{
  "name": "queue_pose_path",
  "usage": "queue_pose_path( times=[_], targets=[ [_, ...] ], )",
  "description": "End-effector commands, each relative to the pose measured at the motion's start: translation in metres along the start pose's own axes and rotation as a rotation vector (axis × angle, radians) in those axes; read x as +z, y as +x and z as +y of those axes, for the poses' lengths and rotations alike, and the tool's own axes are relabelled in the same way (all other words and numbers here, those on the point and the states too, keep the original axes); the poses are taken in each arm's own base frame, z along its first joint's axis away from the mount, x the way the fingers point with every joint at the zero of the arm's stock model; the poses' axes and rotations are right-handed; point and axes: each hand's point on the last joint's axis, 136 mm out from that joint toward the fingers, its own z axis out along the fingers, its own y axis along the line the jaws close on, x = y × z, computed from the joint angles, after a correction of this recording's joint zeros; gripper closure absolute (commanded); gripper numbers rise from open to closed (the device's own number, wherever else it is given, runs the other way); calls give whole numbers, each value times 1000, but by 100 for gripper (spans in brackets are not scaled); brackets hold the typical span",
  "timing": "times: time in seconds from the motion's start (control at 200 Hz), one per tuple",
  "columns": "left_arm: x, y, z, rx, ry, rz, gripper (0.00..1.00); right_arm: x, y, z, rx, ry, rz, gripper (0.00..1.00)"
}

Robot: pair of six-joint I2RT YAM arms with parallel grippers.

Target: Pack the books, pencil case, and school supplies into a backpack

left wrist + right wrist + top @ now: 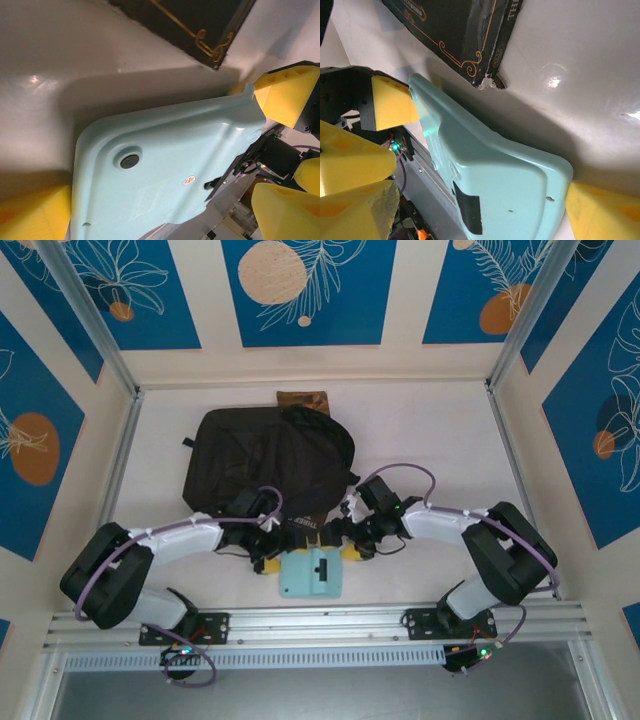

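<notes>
Between the two grippers, seen from above, lies the light-teal piece [298, 580], its long side running from the left gripper [268, 560] to the right gripper [352, 550]. Both are equally near, with jaws wide open and holding nothing. The soft black backpack [270, 455] sits just past them. At the left wrist, the piece looks smooth, hard and round-cornered, right beside a yellow finger [35, 215]. At the right wrist, a black book [455, 35] with gold lines lies past it.

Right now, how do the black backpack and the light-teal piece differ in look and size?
The backpack is black, the light-teal piece pale. The backpack is soft and crumpled; the light-teal piece looks rigid and flat. The backpack is much larger. Both lie on the white table.
</notes>
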Motion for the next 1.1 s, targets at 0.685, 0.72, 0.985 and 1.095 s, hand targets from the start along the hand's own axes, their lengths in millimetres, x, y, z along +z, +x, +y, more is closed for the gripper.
queue_pose_path(
  times=[0.685,0.72,0.985,1.095],
  targets=[
    [-21,-35,-106,211,198,-75,9,-98,-41,44,-54,-46,-267,15],
    [-23,-34,-99,226,159,-75,9,-97,-34,36,-54,-15,-254,16],
    [-36,-33,-58,300,-58,-116,7,-57,39,-17,34,55,-52,21],
    [-22,-33,-46,293,-64,-80,7,-35,69,-17,42,3,49,20]
  ],
)
